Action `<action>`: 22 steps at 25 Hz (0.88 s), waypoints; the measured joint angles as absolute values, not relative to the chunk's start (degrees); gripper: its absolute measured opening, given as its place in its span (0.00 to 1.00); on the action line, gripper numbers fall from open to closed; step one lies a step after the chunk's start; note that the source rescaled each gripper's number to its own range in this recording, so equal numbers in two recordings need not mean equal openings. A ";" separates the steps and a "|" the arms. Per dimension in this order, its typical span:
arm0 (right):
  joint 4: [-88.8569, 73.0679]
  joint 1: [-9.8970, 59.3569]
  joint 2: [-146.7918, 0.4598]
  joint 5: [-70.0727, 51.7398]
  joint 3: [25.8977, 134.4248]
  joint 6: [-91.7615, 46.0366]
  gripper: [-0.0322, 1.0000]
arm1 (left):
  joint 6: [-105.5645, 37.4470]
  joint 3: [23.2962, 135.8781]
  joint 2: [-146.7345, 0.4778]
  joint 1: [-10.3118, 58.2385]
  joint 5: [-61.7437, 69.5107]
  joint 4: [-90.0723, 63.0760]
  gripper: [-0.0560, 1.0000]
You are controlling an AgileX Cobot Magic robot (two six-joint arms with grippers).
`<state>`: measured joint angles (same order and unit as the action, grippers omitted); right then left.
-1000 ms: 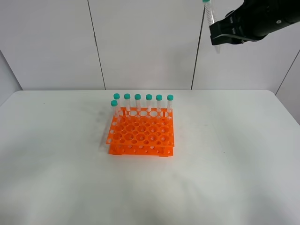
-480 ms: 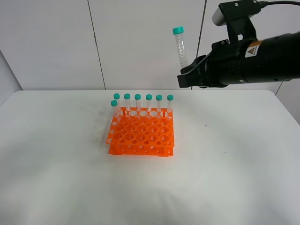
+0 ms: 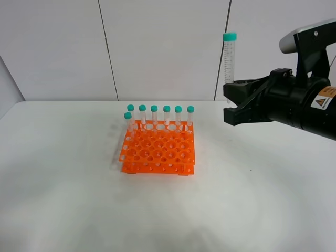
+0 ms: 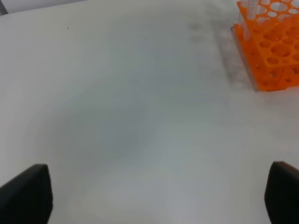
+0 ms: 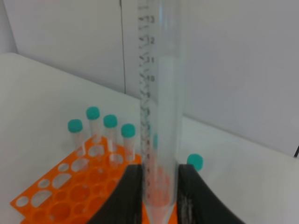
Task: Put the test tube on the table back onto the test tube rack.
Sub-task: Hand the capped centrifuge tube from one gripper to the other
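Exterior high view is showing the right gripper (image 3: 231, 102) clamping the test tube (image 3: 229, 60) near its pointed end. It is holding the tube upright, cap uppermost, in the air to the right of the test tube rack (image 3: 157, 149) and clear of the worktop (image 3: 79, 199).

The carry toward the rack seems to be the step in hand. Doing it well is calling for keeping the tube vertical, centring its tip over a free hole, and lowering straight through both tiers. Since little of the tip is showing below the grip, letting go early may be needed.

Seven capped tubes (image 3: 154, 113) are standing along the rack's far row and left side, so nearer holes are looking safer. The left gripper (image 4: 154, 196) is gaping wide over bare worktop beside the rack, holding nothing and not obstructing.
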<state>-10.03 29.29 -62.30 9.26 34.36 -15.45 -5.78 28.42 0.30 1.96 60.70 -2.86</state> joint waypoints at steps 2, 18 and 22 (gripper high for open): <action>-8.68 29.29 -62.30 12.57 32.59 -14.64 0.05 | -5.78 28.42 0.30 1.96 60.70 -2.86 1.00; 36.15 29.29 -62.11 25.17 22.52 28.18 0.05 | -5.78 28.42 0.30 1.96 60.70 -2.86 1.00; 49.53 29.29 -62.28 24.73 22.34 39.48 0.05 | -5.78 28.42 0.30 1.96 60.70 -3.06 1.00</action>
